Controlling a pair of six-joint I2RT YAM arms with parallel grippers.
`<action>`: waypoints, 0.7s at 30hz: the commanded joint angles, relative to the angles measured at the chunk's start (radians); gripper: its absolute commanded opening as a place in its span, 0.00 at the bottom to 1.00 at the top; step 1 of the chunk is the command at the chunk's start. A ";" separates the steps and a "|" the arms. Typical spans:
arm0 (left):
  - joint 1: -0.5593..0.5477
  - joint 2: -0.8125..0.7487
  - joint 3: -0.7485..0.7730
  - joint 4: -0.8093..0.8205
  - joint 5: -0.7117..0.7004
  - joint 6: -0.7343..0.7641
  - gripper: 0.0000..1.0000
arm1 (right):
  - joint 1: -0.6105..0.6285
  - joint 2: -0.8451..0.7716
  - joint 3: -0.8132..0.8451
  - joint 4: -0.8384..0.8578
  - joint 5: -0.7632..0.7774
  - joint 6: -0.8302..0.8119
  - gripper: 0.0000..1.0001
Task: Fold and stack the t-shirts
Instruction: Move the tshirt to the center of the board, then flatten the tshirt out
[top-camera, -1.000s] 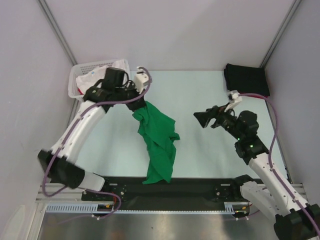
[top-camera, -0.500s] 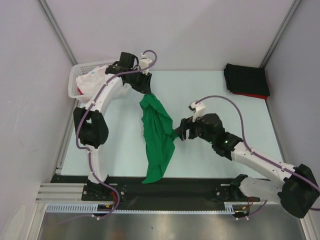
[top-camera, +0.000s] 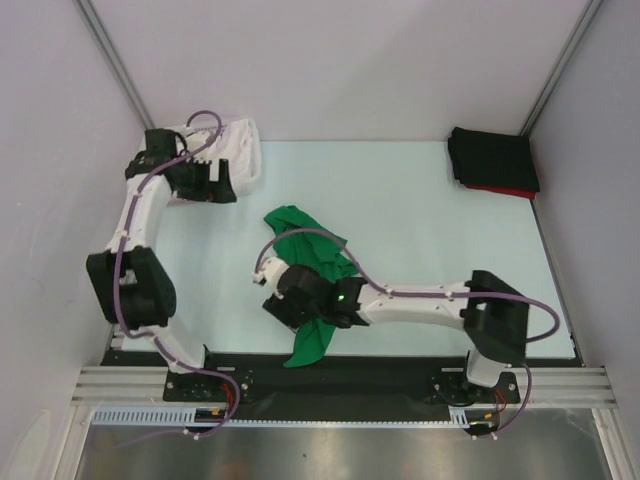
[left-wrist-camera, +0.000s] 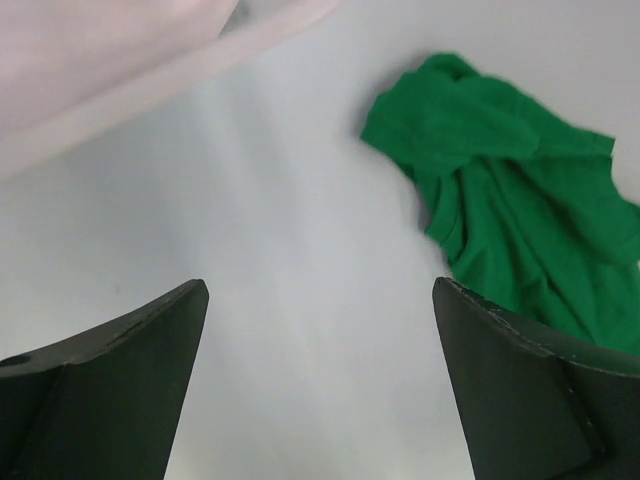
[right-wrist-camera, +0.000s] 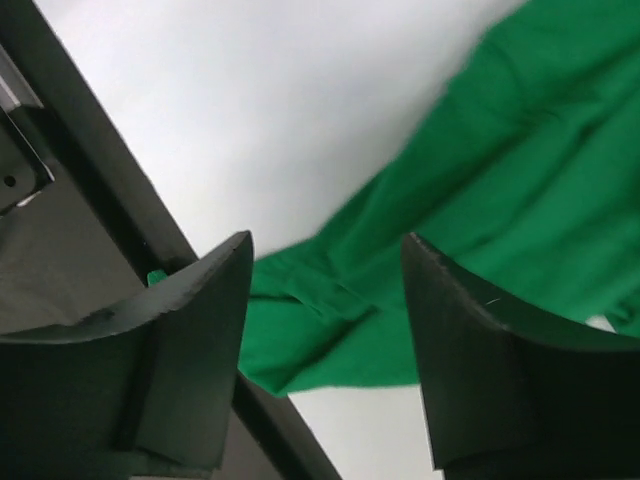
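The crumpled bright green cotton t-shirt (top-camera: 315, 258) lies on the pale table (top-camera: 420, 230), a little left of the middle. It reaches as a long, narrow heap from there down to the near edge, where its lowest end lies over the black strip (top-camera: 400, 372) that runs along this edge. The right arm is stretched low across the table towards the left, and the right gripper (right-wrist-camera: 328, 250) hangs over the near part of the green t-shirt. Its fingers (right-wrist-camera: 190, 340) stand apart, and the green cloth shows in the gap between them, beyond the tips. I cannot tell if the tips touch the cloth, but they do not pinch it. The left arm reaches to the far left corner of the table, just beside the white plastic mesh basket (top-camera: 246, 150). The left gripper (left-wrist-camera: 320, 300) is spread wide and holds nothing. In its wrist view only bare table is between the fingers, and the green t-shirt is well apart from it. In the far right corner of the table lies the folded black t-shirt (top-camera: 490, 155). It is on top of the red t-shirt (top-camera: 505, 191), of which only a thin edge shows on the near side.
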 joint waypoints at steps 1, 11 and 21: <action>0.035 -0.221 -0.138 0.050 -0.002 0.085 1.00 | 0.045 0.146 0.157 -0.224 0.025 -0.066 0.63; 0.041 -0.431 -0.333 0.040 0.024 0.128 1.00 | 0.048 0.373 0.347 -0.450 0.314 -0.066 0.62; 0.043 -0.481 -0.367 0.038 0.014 0.137 1.00 | 0.041 0.387 0.350 -0.445 0.302 -0.061 0.00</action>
